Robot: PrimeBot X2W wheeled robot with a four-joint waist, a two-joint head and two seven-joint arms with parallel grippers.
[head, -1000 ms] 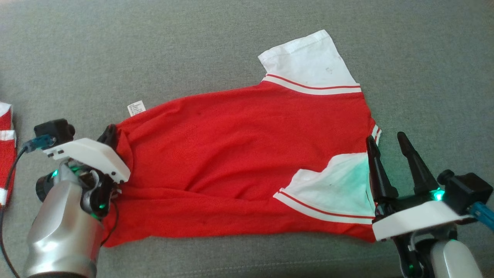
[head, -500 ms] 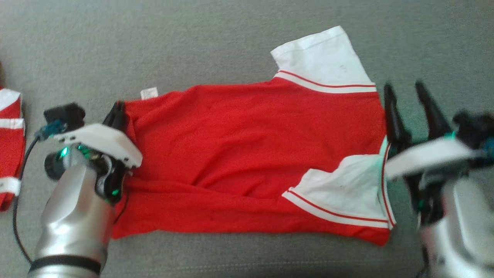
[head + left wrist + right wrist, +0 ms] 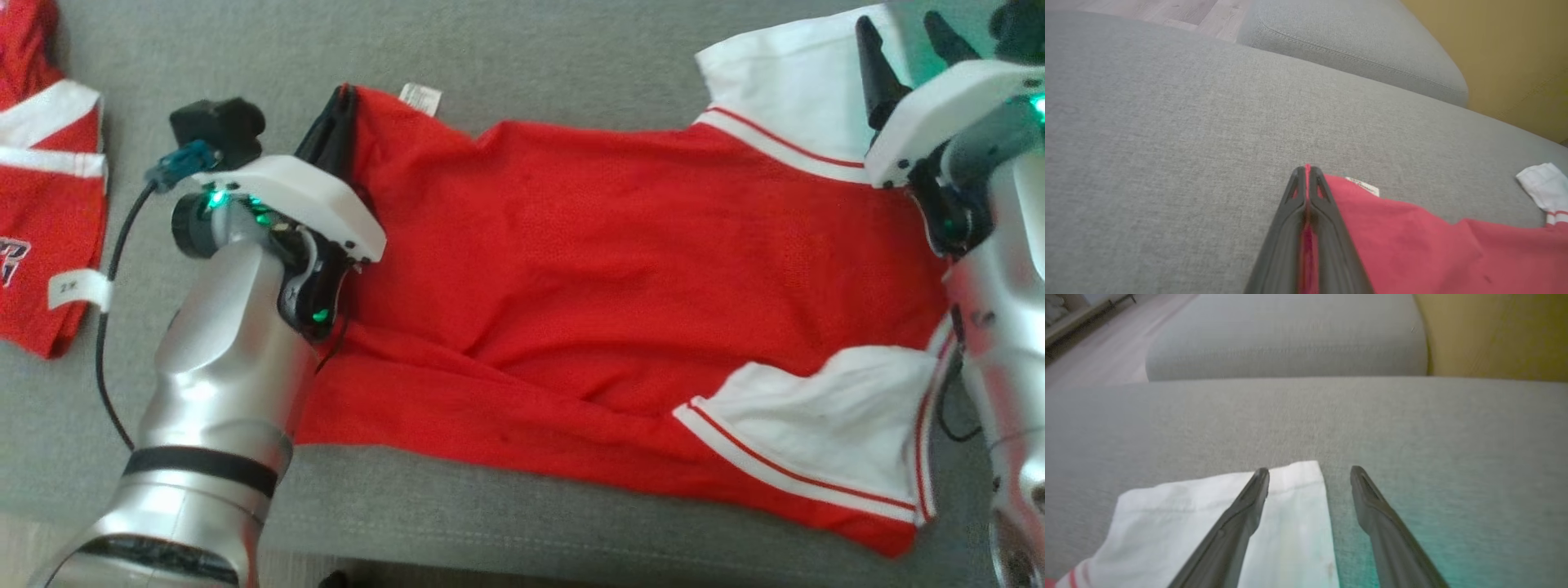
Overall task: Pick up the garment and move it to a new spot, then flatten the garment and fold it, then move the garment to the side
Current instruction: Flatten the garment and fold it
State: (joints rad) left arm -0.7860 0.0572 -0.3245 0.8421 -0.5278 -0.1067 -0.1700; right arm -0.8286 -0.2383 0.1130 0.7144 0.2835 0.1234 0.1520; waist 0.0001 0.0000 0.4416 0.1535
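A red garment (image 3: 612,261) with white sleeves lies spread on the grey sofa seat (image 3: 531,49). My left gripper (image 3: 343,94) is shut on the garment's far left hem corner, close to a white label (image 3: 420,96). In the left wrist view a strip of red cloth (image 3: 1433,253) shows between the closed fingers of the left gripper (image 3: 1306,169). My right gripper (image 3: 902,41) stands open over the far white sleeve (image 3: 784,82). In the right wrist view the right gripper (image 3: 1309,473) straddles the corner of that sleeve (image 3: 1167,514), with nothing held.
A second red and white garment (image 3: 41,204) lies at the far left of the seat. The seat's front edge (image 3: 490,531) runs along the bottom, with floor beyond. Another grey cushion (image 3: 1355,41) and a yellow surface (image 3: 1515,49) lie past the seat.
The camera has shifted. My right gripper has gone from beside the near sleeve up to the far sleeve, still open. My left gripper stays shut on the hem, still near the label.
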